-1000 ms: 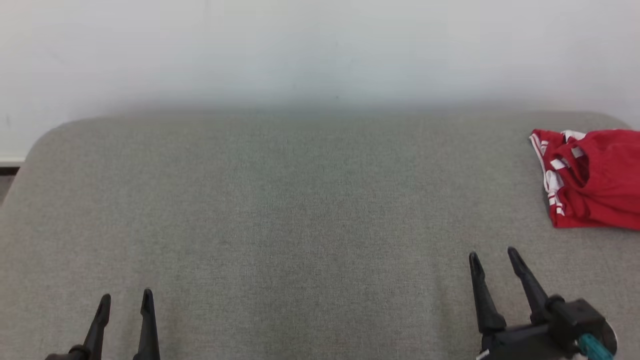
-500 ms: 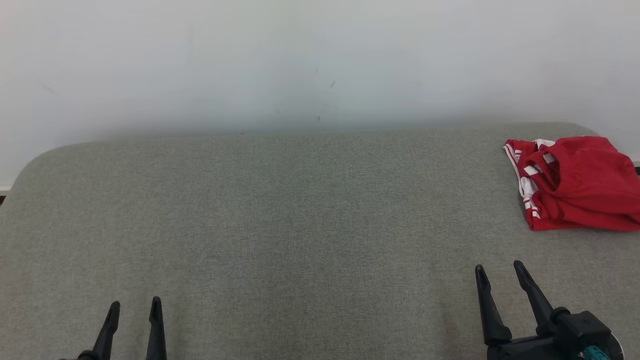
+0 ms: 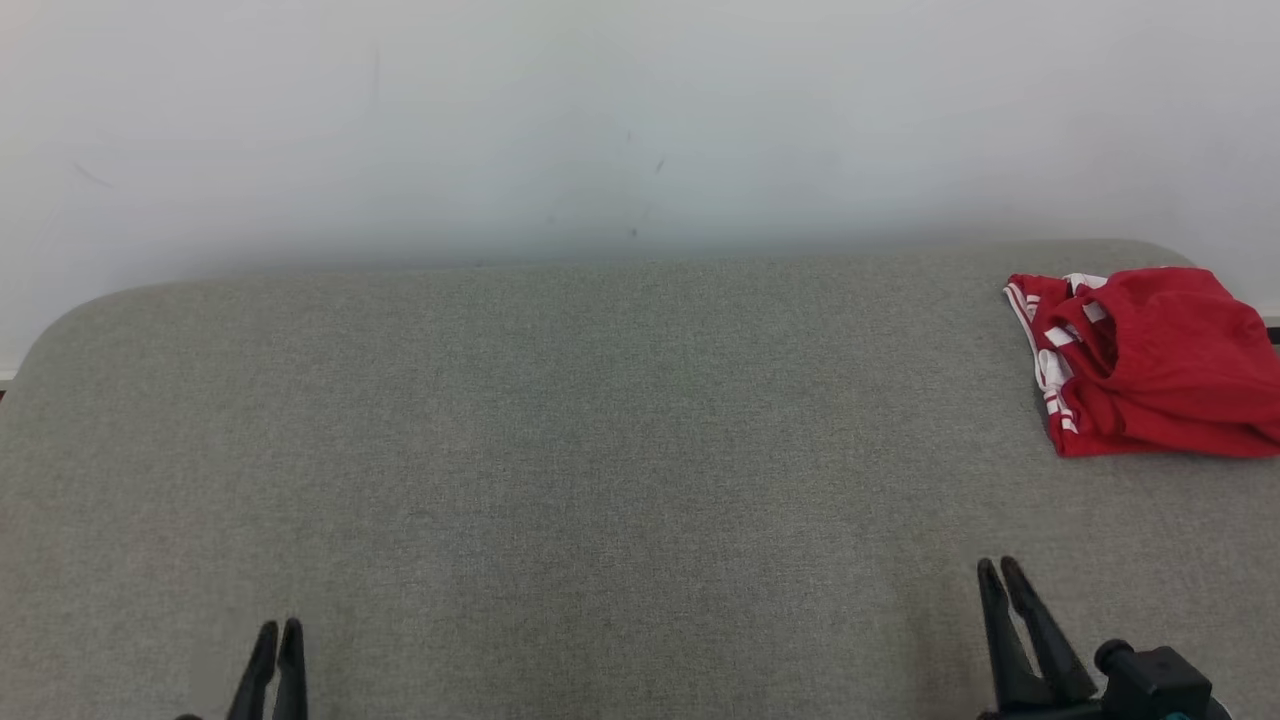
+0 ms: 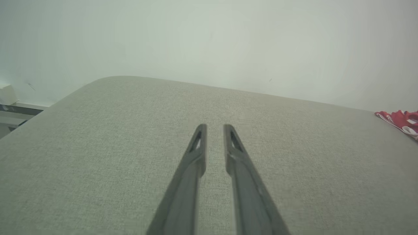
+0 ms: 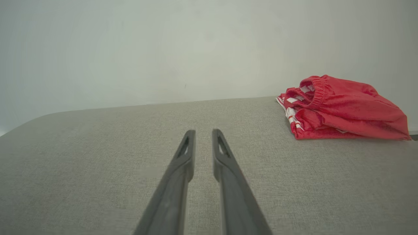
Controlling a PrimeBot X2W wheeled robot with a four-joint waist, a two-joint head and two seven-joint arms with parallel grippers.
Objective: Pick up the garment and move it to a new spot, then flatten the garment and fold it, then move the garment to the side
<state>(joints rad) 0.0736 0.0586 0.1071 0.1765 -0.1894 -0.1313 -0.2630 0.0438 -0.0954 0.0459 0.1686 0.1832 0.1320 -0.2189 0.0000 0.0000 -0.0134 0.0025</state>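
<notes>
Grey table [image 3: 600,450], white wall [image 3: 640,120] behind; red garment [image 3: 1150,370] far right; left gripper [image 3: 280,626], right gripper [image 3: 998,563] narrow, empty.

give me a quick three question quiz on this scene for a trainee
1. True or false: the red garment lies spread out flat in the middle of the grey surface.
2. Which gripper is nearer the garment? A: left gripper. B: right gripper.
3. Short answer: what are the two grippers holding?

Key
1. False. It lies in a heap at the far right of the surface.
2. B.
3. Nothing. On each, the fingers stand close together with a narrow gap that has nothing in it.
</notes>
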